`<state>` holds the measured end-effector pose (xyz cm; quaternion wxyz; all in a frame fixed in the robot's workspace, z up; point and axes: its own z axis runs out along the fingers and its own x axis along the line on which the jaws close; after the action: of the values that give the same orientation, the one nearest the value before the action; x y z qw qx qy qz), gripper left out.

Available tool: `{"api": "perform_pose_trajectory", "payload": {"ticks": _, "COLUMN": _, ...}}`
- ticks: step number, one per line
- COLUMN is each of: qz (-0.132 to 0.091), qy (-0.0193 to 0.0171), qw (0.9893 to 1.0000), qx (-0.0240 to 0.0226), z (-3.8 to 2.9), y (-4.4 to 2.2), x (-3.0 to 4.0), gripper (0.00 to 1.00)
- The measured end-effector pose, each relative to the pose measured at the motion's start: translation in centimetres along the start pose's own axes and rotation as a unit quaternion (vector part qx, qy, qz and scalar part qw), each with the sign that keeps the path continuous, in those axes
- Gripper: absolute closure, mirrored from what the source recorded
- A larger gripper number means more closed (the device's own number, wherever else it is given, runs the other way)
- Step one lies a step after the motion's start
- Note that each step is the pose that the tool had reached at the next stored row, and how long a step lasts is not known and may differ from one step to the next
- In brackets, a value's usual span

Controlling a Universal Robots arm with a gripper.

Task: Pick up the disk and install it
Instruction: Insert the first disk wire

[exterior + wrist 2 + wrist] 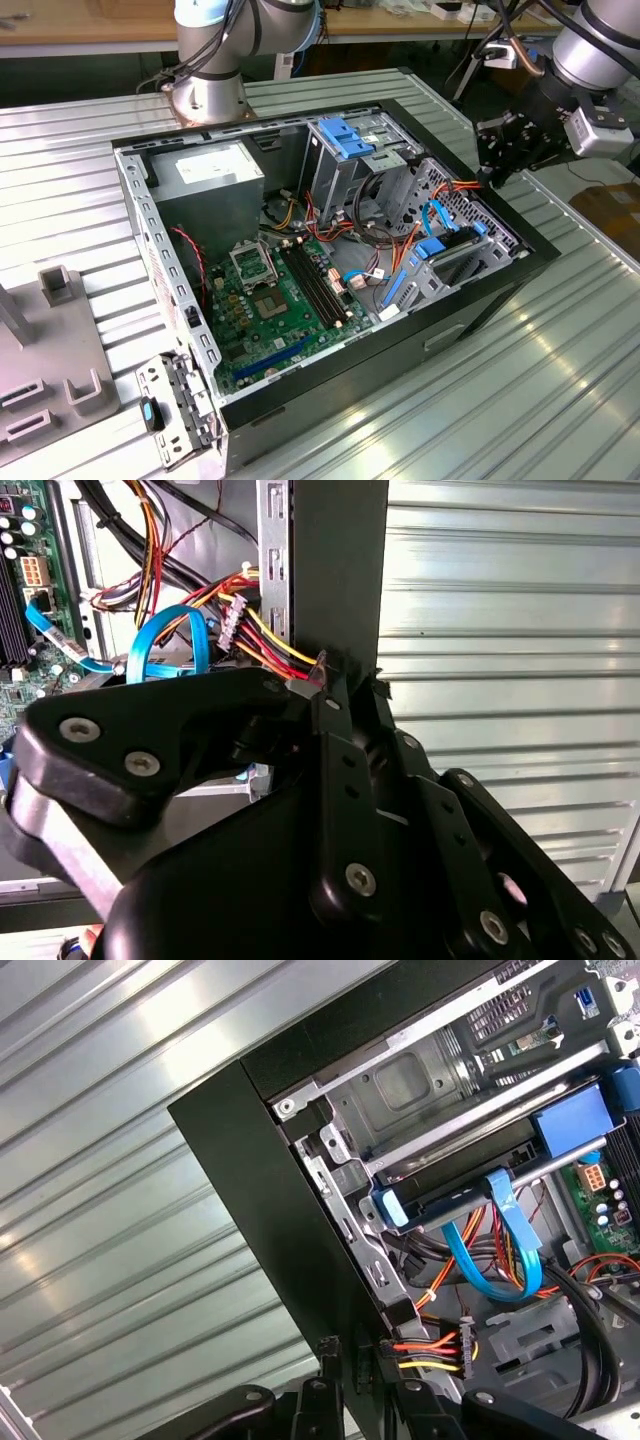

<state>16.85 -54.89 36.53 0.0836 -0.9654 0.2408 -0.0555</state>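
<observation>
Black claw [345, 695]: poised at the open computer case's [480, 300] black edge, finger spread narrow. Disk [452, 243]: slotted among case bays. Ribbed desk [560, 380] lies open around.

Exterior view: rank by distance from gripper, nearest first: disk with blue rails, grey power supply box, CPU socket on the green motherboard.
From the gripper, at the case edge on the exterior view's right:
1. Dark disk with blue rails, just below it in the drive bay.
2. Square CPU socket, mid-case on the green motherboard.
3. Grey power supply box, far corner, exterior view's left.
</observation>
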Motion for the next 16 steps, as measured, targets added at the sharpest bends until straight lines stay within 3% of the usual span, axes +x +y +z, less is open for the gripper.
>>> {"api": "perform_pose_trajectory", "payload": {"ticks": 1, "qz": 0.0, "qy": 0.0, "qw": 1.0, "qx": 0.0, "z": 0.0, "y": 0.0, "x": 0.0, "gripper": 0.75}}
{"api": "perform_pose_trajectory", "payload": {"ticks": 2, "qz": 0.0, "qy": 0.0, "qw": 1.0, "qx": 0.0, "z": 0.0, "y": 0.0, "x": 0.0, "gripper": 0.84}}
{"api": "perform_pose_trajectory", "payload": {"ticks": 6, "qz": 0.0, "qy": 0.0, "qw": 1.0, "qx": -0.0001, "z": -0.05, "y": -0.01, "x": 0.0, "gripper": 0.84}}
{"api": "perform_pose_trajectory", "payload": {"ticks": 10, "qz": 0.0, "qy": 0.0, "qw": 1.0, "qx": 0.0, "z": -1.07, "y": -0.21, "x": 0.07, "gripper": 0.84}}
{"api": "perform_pose_trajectory", "payload": {"ticks": 13, "qz": 0.0, "qy": -0.0001, "qw": 1.0, "qx": 0.0002, "z": -1.14, "y": -0.21, "x": 0.07, "gripper": 0.84}}
{"api": "perform_pose_trajectory", "payload": {"ticks": 14, "qz": 0.0, "qy": 0.0001, "qw": 1.0, "qx": 0.0002, "z": -1.17, "y": -0.17, "x": -0.02, "gripper": 0.84}}
{"api": "perform_pose_trajectory", "payload": {"ticks": 16, "qz": 0.0, "qy": 0.0024, "qw": 1.0, "qx": 0.0014, "z": -1.39, "y": 0.53, "x": -1.34, "gripper": 0.84}}
